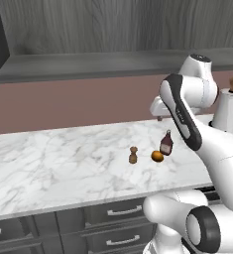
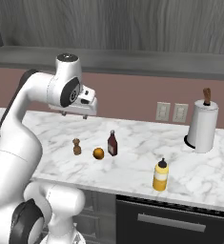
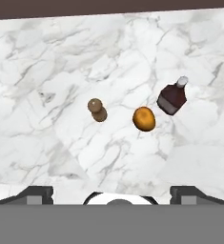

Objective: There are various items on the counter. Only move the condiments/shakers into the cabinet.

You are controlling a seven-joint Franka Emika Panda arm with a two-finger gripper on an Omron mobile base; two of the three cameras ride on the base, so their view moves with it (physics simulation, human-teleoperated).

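tool (image 3: 111, 193) jaws spread wide, holding nothing — above the upright shaker (image 3: 97, 109) — sauce bottle (image 3: 173, 97) upright too.

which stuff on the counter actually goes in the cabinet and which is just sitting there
Goes in the cabinet:
- yellow squeeze bottle
- dark sauce bottle
- wooden shaker

Just sitting on the counter:
- orange fruit
- paper towel roll

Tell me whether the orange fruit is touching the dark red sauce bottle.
Apart. The hand view, looking down, shows a strip of bare marble between the orange fruit and the dark red sauce bottle; the right base view shows the same gap.
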